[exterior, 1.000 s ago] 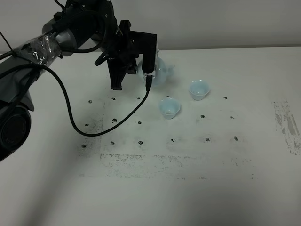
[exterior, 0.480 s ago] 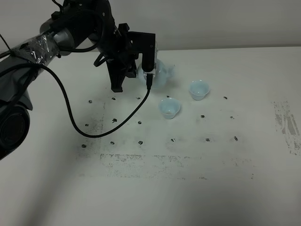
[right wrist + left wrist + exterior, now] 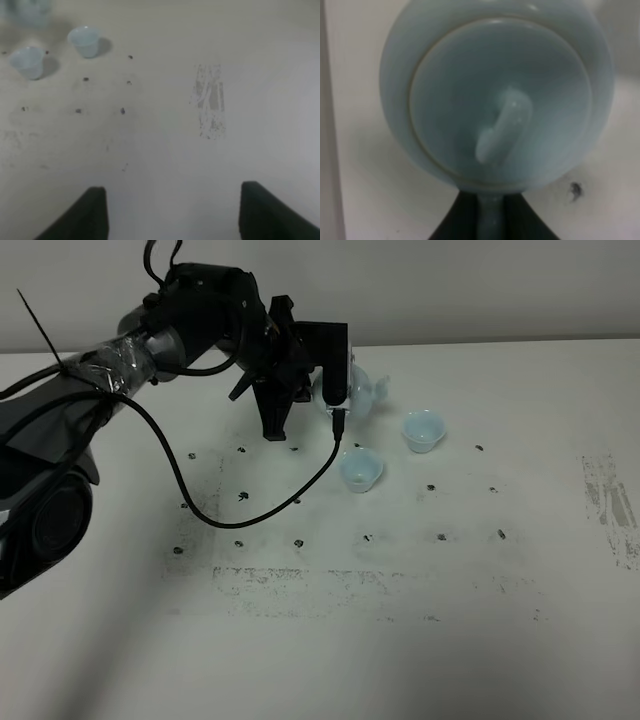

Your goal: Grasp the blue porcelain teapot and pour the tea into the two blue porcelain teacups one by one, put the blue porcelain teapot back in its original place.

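Note:
The blue porcelain teapot (image 3: 360, 390) hangs in my left gripper (image 3: 337, 392), just behind and left of the two blue porcelain teacups. The near teacup (image 3: 361, 468) and the far teacup (image 3: 423, 430) stand upright on the table. In the left wrist view the teapot's lid and knob (image 3: 502, 130) fill the frame, and my left gripper (image 3: 490, 222) is shut on the thin handle. The right wrist view shows my right gripper (image 3: 175, 215) open and empty over bare table, with both teacups (image 3: 27, 62) (image 3: 85, 41) far off. The right gripper is out of the exterior view.
The white table (image 3: 400, 640) carries small dark marks in a grid and a scuffed patch (image 3: 610, 505) at the right. A black cable (image 3: 250, 510) loops down from the left arm onto the table left of the cups.
My left arm has moved to the right with the teapot, bringing it closer to the teacups. The cups have not moved.

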Tool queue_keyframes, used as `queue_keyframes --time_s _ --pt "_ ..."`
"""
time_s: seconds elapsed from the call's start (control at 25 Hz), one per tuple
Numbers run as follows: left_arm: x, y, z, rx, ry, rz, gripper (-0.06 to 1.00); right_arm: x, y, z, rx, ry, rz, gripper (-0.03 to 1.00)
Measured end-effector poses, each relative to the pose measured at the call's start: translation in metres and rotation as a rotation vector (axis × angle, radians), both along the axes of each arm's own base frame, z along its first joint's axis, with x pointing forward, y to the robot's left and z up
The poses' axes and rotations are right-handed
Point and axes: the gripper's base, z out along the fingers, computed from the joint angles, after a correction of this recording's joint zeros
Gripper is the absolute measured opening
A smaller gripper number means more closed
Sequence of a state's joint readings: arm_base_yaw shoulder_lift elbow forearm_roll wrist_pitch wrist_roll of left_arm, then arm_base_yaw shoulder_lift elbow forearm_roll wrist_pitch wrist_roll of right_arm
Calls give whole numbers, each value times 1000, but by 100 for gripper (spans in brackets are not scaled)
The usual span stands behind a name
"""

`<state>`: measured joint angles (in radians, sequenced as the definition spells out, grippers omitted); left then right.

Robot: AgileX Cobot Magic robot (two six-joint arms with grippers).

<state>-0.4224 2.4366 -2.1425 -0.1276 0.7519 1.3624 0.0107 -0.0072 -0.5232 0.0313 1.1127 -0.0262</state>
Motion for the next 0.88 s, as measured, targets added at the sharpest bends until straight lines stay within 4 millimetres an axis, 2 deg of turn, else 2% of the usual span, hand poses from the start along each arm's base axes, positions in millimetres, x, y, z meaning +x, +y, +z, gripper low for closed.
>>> queue_keyframes --time_s 0.32,0.64,0.88 --pt "5 -5 6 3 -84 -64 1 0 0 0 0 0 0 54" --pt "-1 -25 8 54 -169 -163 1 0 0 0 0 0 0 54" --pt "1 -35 -5 79 -221 -154 1 0 0 0 0 0 0 54"
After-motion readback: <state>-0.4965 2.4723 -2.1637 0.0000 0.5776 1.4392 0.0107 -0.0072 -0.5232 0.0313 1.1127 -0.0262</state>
